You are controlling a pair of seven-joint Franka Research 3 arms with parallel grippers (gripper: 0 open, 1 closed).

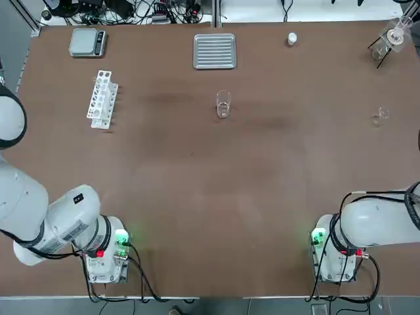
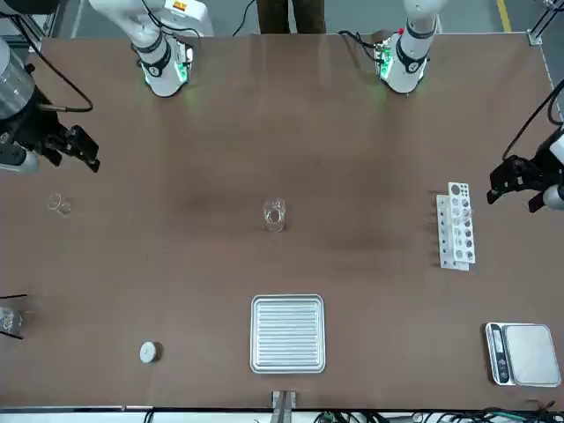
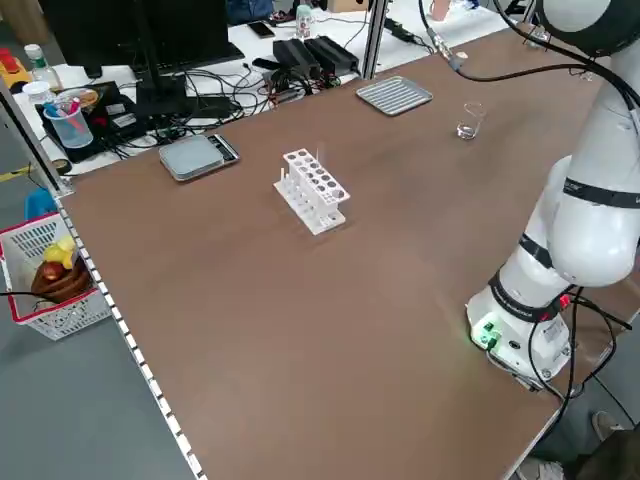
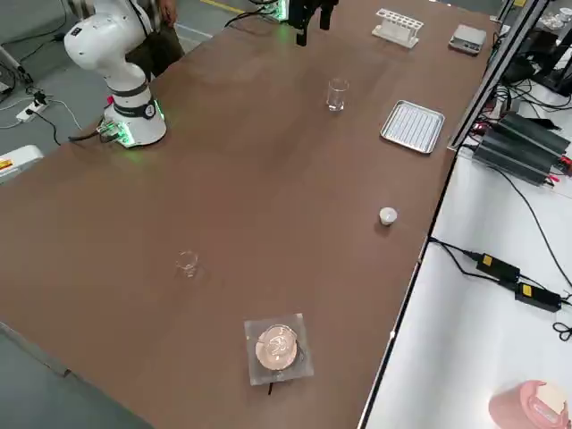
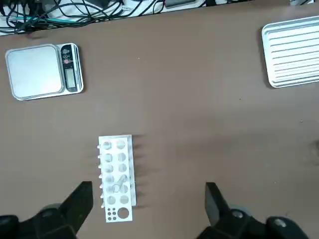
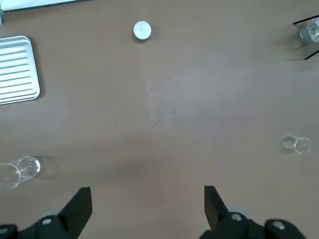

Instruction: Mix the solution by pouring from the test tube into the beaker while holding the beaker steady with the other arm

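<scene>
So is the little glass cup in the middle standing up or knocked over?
Standing up. The beaker sits upright on the table, open mouth facing up, with nothing touching it.

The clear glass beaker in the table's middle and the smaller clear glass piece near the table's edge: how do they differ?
The clear glass beaker stands at the middle of the brown table; the smaller clear glass piece sits near the edge on the right arm's side. The beaker looks taller and wider than the smaller piece. The ribbed metal tray lies just beyond the beaker; the smaller piece has bare table around it. Both are see-through, and no gripper touches either.
</scene>
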